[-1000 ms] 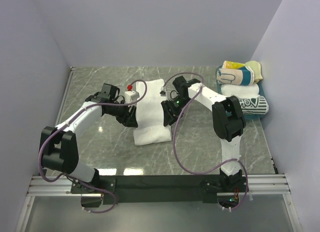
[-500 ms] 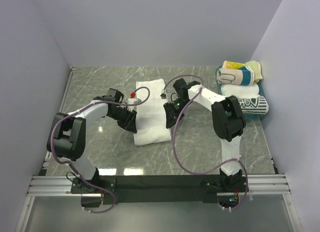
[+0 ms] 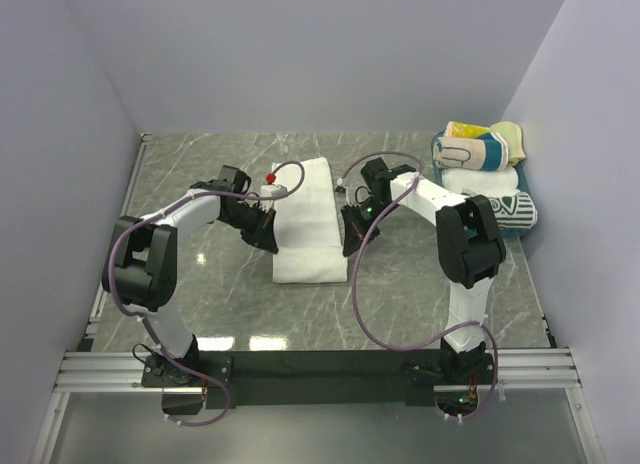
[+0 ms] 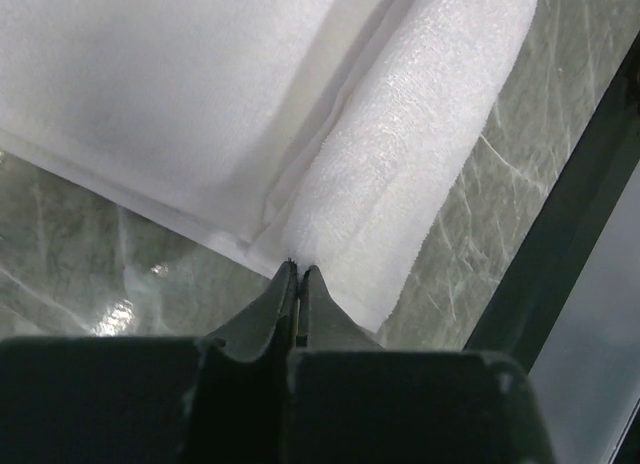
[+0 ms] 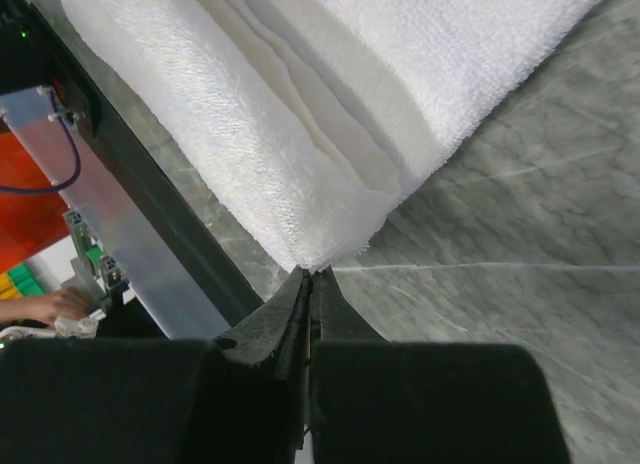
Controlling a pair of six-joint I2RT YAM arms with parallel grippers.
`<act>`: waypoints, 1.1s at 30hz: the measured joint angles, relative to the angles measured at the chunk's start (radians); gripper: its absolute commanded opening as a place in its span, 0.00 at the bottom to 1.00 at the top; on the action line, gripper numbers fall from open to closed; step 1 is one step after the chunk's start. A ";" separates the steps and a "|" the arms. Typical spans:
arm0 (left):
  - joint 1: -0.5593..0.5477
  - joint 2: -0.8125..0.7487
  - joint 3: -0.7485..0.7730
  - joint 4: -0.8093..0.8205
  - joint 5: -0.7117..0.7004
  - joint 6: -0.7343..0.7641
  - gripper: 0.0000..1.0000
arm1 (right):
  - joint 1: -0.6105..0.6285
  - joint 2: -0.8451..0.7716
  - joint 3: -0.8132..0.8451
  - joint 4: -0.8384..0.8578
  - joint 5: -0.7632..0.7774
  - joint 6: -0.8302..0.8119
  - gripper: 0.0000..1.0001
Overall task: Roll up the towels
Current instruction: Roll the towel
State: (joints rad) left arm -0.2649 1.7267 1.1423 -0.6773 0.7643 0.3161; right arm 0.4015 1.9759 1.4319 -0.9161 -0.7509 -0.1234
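The large white towel [image 3: 308, 219] lies lengthwise on the marble table, its near end turned over into a thick roll [image 4: 410, 164]. My left gripper [image 3: 270, 242] is low at the towel's left edge beside that roll, with its jaws shut and the tips [image 4: 298, 270] pinching the towel's edge. At the right edge, my right gripper [image 3: 350, 246] is also shut, the towel's near corner [image 5: 330, 246] caught between its tips [image 5: 312, 274]. Rolled towels are stacked at the right: a yellow-teal striped one [image 3: 478, 147], a white one [image 3: 480, 179] and a white one with dark print [image 3: 505, 209].
The rolled towels rest in a teal basket [image 3: 438, 149] against the right wall. Lilac walls close in the table at the left, back and right. A black rail [image 3: 320, 364] with both arm bases runs along the near edge.
Both grippers have closed from open onto the white towel's side edges. The left arm swung in toward the towel, and the towel's near end has shifted slightly right and straightened.
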 measured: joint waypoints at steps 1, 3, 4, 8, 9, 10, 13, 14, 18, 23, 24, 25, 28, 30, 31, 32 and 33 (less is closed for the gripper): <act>0.000 0.011 0.005 0.006 0.000 -0.001 0.01 | -0.003 -0.004 0.000 0.008 0.001 0.003 0.00; 0.000 0.036 0.005 0.019 -0.002 -0.005 0.01 | -0.007 -0.003 0.000 0.023 0.002 0.005 0.00; 0.000 0.049 0.005 0.027 -0.005 -0.007 0.00 | -0.007 0.003 0.000 0.031 0.003 0.009 0.00; 0.000 0.079 -0.028 0.075 -0.038 -0.007 0.00 | -0.007 0.054 0.007 0.062 0.009 0.020 0.00; 0.000 0.085 -0.038 0.084 -0.047 -0.007 0.00 | -0.007 0.068 0.007 0.071 0.013 0.021 0.00; 0.000 0.091 -0.046 0.095 -0.053 -0.007 0.00 | -0.007 0.080 0.006 0.078 0.017 0.022 0.00; 0.000 0.109 -0.065 0.133 -0.059 -0.016 0.01 | -0.006 0.097 -0.020 0.112 0.028 0.026 0.00; 0.000 0.113 -0.068 0.144 -0.058 -0.019 0.00 | -0.006 0.097 -0.028 0.118 0.028 0.026 0.00; 0.000 0.121 -0.070 0.158 -0.052 -0.035 0.01 | -0.006 0.097 -0.039 0.137 0.026 0.034 0.05; 0.000 0.120 -0.064 0.147 -0.050 -0.033 0.33 | -0.007 0.097 -0.022 0.112 0.026 0.027 0.35; 0.001 0.117 -0.059 0.133 -0.050 -0.026 0.36 | -0.007 0.097 -0.010 0.098 0.028 0.021 0.36; 0.004 0.110 -0.055 0.118 -0.051 -0.016 0.42 | -0.007 0.094 -0.002 0.087 0.029 0.012 0.41; 0.014 0.049 -0.047 0.068 -0.051 0.016 0.56 | -0.010 0.057 0.004 0.052 0.040 -0.008 0.47; 0.020 -0.026 -0.041 0.031 -0.056 0.043 0.63 | -0.019 -0.003 0.000 0.035 0.051 -0.014 0.51; 0.022 -0.072 -0.037 0.016 -0.065 0.056 0.66 | -0.027 -0.043 -0.002 0.031 0.056 -0.017 0.52; 0.024 -0.126 -0.033 0.005 -0.079 0.068 0.68 | -0.034 -0.080 -0.005 0.033 0.063 -0.019 0.52; 0.026 -0.178 -0.031 0.000 -0.094 0.078 0.71 | -0.043 -0.130 -0.010 0.035 0.075 -0.020 0.53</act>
State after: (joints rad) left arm -0.2394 1.5486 1.1114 -0.6769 0.6701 0.3943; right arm 0.3584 1.8454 1.4223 -0.8806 -0.6762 -0.1432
